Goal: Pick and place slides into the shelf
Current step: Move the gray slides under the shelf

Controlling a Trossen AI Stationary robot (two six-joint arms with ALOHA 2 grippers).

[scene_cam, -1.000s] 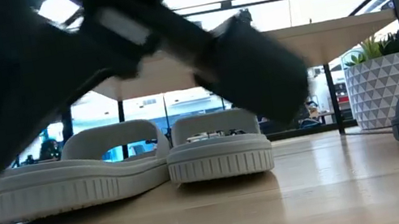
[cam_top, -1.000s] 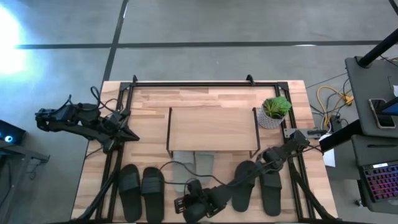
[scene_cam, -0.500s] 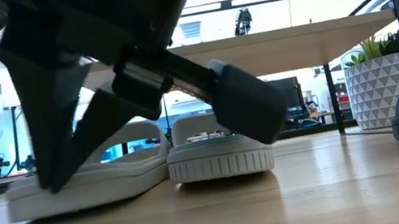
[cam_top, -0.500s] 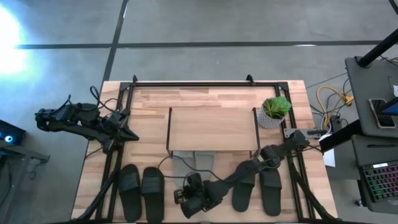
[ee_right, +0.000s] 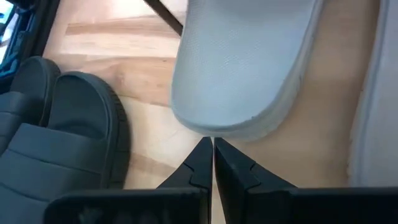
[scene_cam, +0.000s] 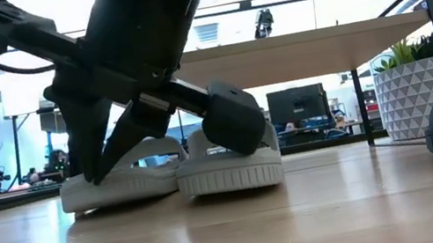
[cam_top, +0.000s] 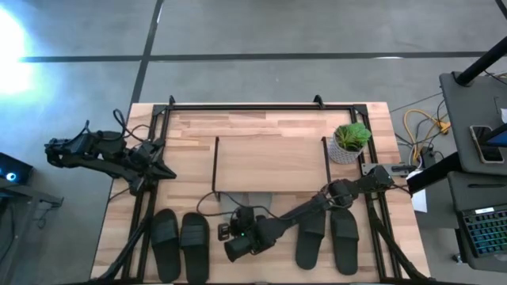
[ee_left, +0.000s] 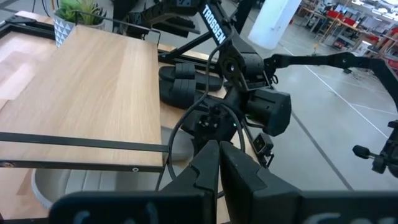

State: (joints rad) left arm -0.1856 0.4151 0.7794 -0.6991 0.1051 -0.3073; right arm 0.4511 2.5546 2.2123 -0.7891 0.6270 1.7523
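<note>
Two light grey slides (scene_cam: 120,183) (scene_cam: 229,168) lie side by side on their soles under the shelf (cam_top: 269,162). Only their near ends (cam_top: 247,203) show from above. My right gripper (ee_right: 212,147) is shut, low at the near end of the left grey slide (ee_right: 239,74), in front of the shelf (cam_top: 236,214). Two black pairs lie on the table, one near left (cam_top: 181,245) and one near right (cam_top: 329,237). My left gripper (ee_left: 219,155) is shut on nothing, raised at the table's left edge (cam_top: 158,170). My right gripper touches the left grey slide's rounded near end, at the sole's edge (ee_right: 214,132), with the tips of its shut fingers. The fingers (scene_cam: 95,165) slant down from the table's near side toward the shelf, along the slide. The slide lies flat on the table.
A potted plant (cam_top: 348,142) stands just right of the shelf. The shelf's thin black legs (cam_top: 215,170) flank the grey slides. A black slide (ee_right: 62,137) lies close beside my right gripper. Bare wood shows behind the shelf (cam_top: 269,123).
My right gripper has moved toward the table's far edge, pushing the left grey slide. The slide's near end has swung round, so it now lies alongside the other grey slide and farther under the shelf.
</note>
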